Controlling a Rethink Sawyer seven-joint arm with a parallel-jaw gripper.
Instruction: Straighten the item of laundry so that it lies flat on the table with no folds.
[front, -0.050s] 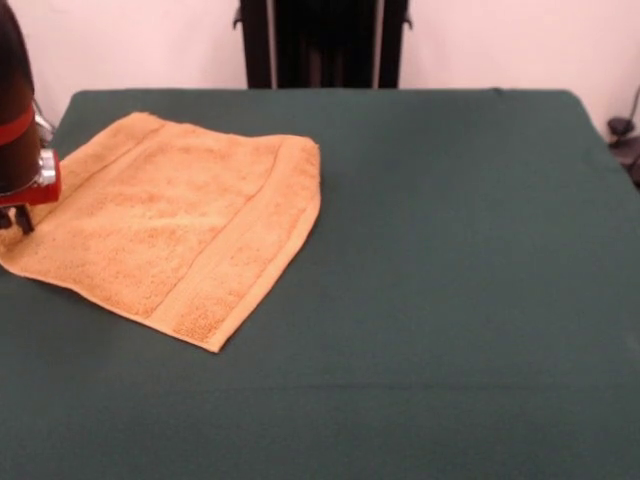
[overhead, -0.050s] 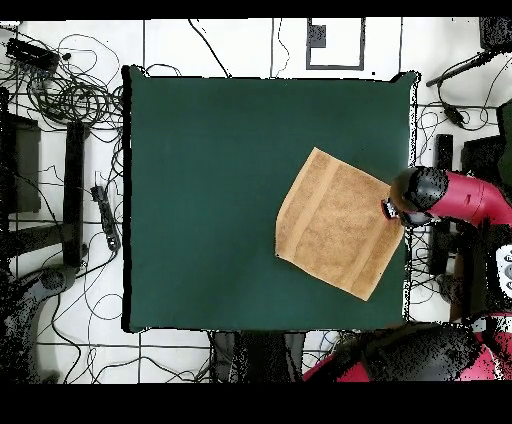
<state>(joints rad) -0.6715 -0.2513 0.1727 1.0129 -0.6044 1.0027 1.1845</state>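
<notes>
Towel (front, -0.050s: 175, 225) is sitting on the green table (front, -0.050s: 450, 300), way over toward the left side in the front view, up near the far-left corner. In the overhead view it's the towel (overhead, -0.050s: 335, 222) by the table's (overhead, -0.050s: 200, 200) right edge, turned so it reads like a diamond, corners pointing roughly up and down. Orange-tan terry, looks spread out in one layer as far as I can see. You can make out the woven band stripes, one running near the edge closest to the middle of the table and another near the opposite side. Hemmed border all round. The corner nearest the camera in the front view lies flat on the felt.

Robot arm (overhead, -0.050s: 450, 195) comes in from the right in the overhead shot, red and black, and its end is right at the towel's outer corner. In the front view the tool (front, -0.050s: 18, 215) is at the far left edge of the frame, touching or just above that same corner. Honestly can't tell whether it's spread or pinched on the cloth, it's mostly cut off.

No brands, labels or writing readable anywhere on the towel, table or arm.

Floor around the table has a bunch of black cables (overhead, -0.050s: 70, 90) lying loose.
</notes>
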